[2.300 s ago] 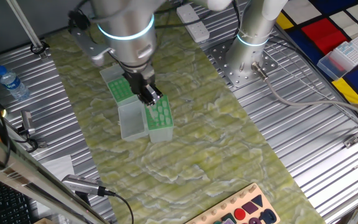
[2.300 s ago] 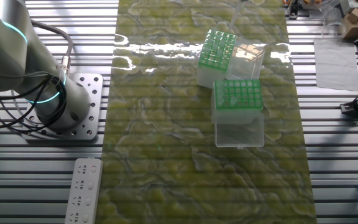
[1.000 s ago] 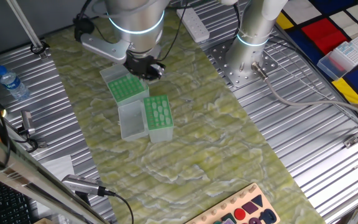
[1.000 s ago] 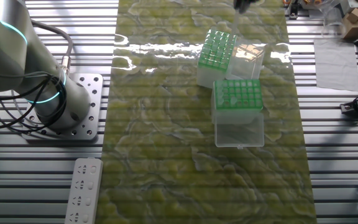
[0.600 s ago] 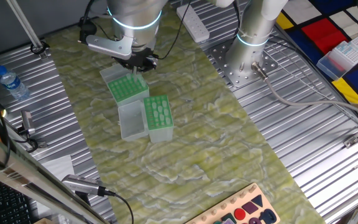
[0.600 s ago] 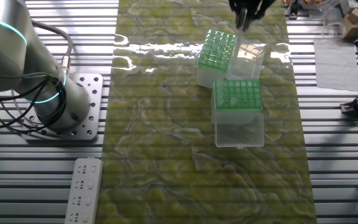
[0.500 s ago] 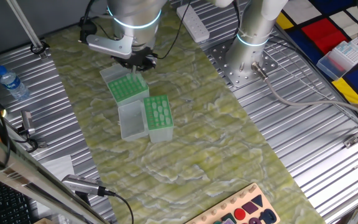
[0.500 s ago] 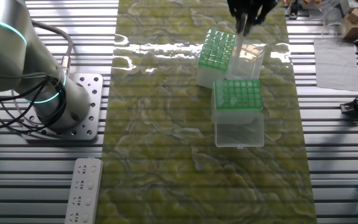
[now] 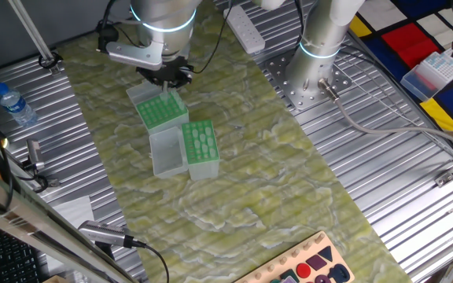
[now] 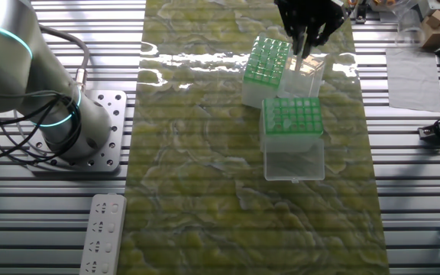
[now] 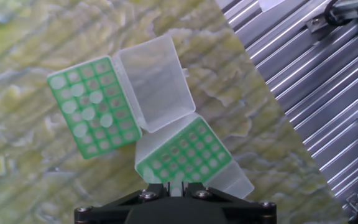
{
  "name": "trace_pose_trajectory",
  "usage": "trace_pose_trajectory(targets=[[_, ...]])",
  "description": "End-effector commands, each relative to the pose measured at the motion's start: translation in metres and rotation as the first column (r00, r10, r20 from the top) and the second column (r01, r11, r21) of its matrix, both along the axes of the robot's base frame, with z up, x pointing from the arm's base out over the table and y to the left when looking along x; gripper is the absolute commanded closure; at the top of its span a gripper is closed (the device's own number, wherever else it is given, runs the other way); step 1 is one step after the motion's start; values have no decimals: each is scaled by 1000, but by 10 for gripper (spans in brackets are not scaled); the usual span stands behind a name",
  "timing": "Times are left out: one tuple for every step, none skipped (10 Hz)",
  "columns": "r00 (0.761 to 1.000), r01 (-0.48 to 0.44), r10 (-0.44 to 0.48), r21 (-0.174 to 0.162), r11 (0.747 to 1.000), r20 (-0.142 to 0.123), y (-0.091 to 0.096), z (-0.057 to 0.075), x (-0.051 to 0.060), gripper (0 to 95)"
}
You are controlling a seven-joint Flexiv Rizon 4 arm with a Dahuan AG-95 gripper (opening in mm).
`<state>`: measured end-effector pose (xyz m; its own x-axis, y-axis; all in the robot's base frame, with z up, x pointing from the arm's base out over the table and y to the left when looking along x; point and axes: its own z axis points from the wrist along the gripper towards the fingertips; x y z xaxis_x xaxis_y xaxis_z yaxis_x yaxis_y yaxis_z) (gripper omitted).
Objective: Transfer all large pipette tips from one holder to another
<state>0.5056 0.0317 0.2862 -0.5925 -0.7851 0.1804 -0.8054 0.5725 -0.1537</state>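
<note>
Hand view: my gripper, clamped on a tip, hangs right above near rack.

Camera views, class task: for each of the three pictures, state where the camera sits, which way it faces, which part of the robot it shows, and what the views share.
One fixed view: high, looking down the green mat; shows the arm and gripper over the two racks.
The other fixed view: overhead from the opposite side; shows the robot's base and the gripper at the top edge.
Hand view: on the hand, looking down the fingers; only the gripper's dark housing shows.
Shared: all three show the rack holding tips and the emptier rack with open clear lids.
</note>
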Motion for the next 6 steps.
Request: trace_pose_trajectory(targets=[[1000, 11, -11, 21, 1000, 0, -2, -2, -4, 950], [1000, 11, -11, 24, 1000, -2, -3, -2, -5, 950], [1000, 12, -12, 28, 1000, -2, -3, -2, -6, 950], [1000, 20, -20, 37, 999, -6, -4, -3, -7, 950], [1000, 25, -25, 46, 999, -9, -4, -3, -7, 950], [999, 41, -40, 60, 997, -15, -5, -3, -8, 950]])
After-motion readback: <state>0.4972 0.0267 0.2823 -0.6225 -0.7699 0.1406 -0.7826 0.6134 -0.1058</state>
